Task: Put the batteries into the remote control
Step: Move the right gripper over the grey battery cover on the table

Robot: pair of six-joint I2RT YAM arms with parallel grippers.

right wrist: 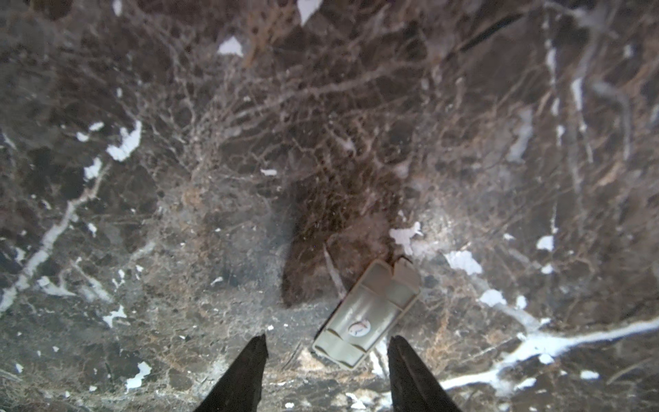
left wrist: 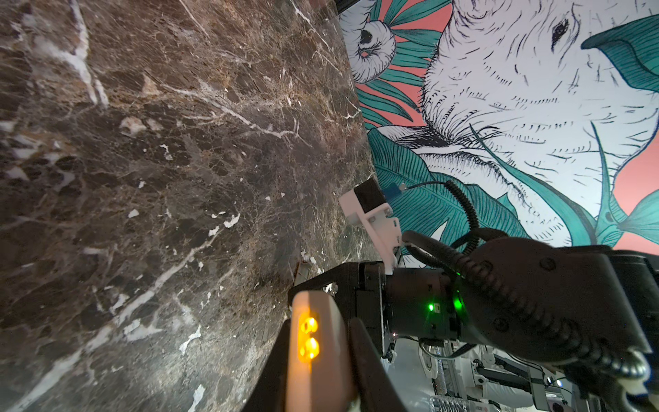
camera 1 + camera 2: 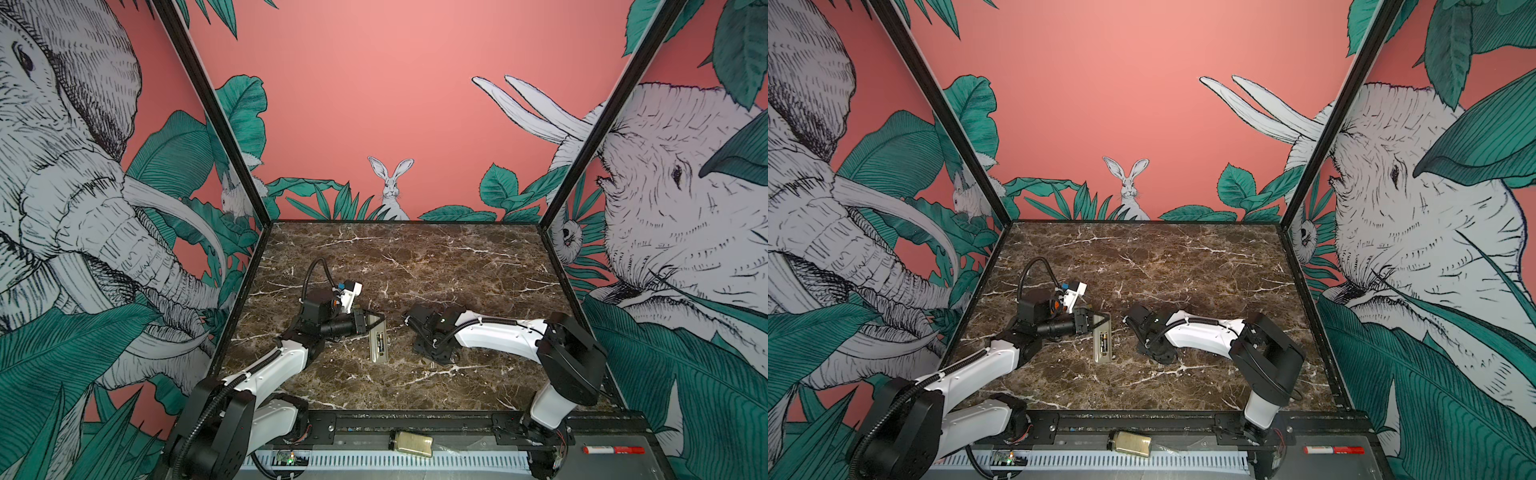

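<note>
Your left jaws are clamped tight on the far end of the remote control (image 3: 379, 349). It is held back-up above the table (image 3: 415, 266), and the batteries (image 3: 1104, 343) appear seated in the remote's recess. The battery cover (image 1: 367, 314) lies beside the remote, on the right arm's side. Your right jaws stand partly open and empty, straddling the cover's near end. Square them to its long edges, then close gently so it doesn't skid.
</note>
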